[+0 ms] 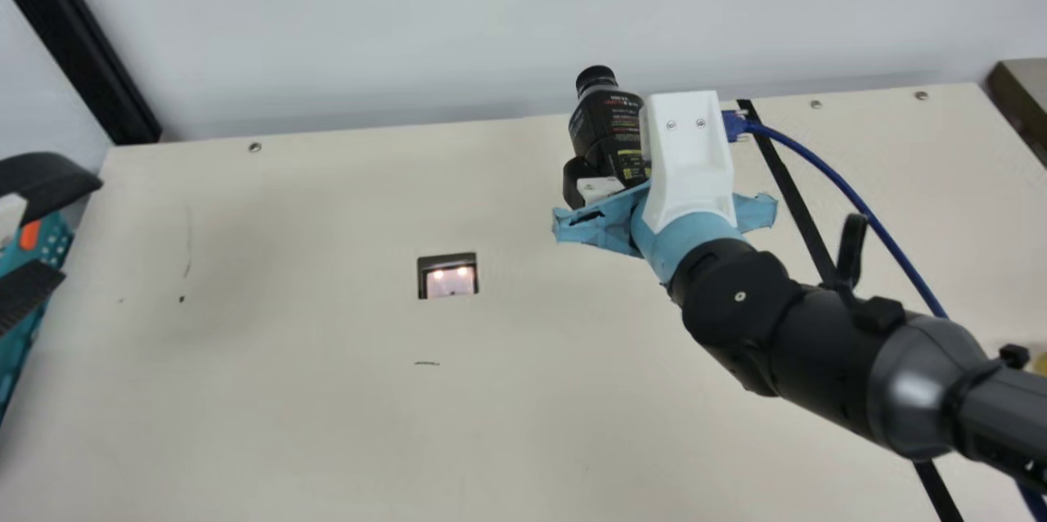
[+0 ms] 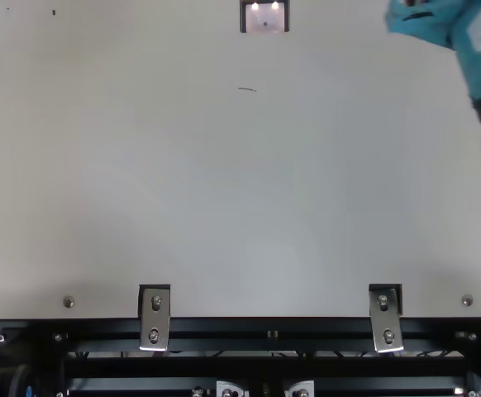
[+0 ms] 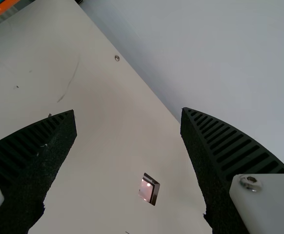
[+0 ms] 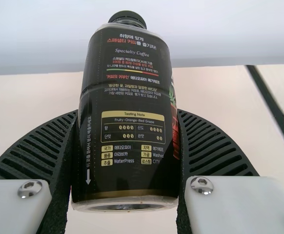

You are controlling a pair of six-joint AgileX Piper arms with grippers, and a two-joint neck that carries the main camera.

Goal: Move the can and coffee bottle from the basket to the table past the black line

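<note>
Grips coffee bottle (image 4: 127, 92) in right pincer (image 4: 127, 114), clamped on both sides of lower body. Points cap toward far edge, long axis leaning slightly left in main view. Hangs over surface (image 1: 327, 326), left of black line (image 1: 797, 199); likely needs carrying rightward across, by nearer right arm. Has left pincer (image 3: 129, 113) spread apart, near basket (image 1: 15, 350).

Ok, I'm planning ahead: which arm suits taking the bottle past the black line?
Right, I'd say: the right gripper holds the coffee bottle near the black line, while the left gripper is open, farther away.
</note>
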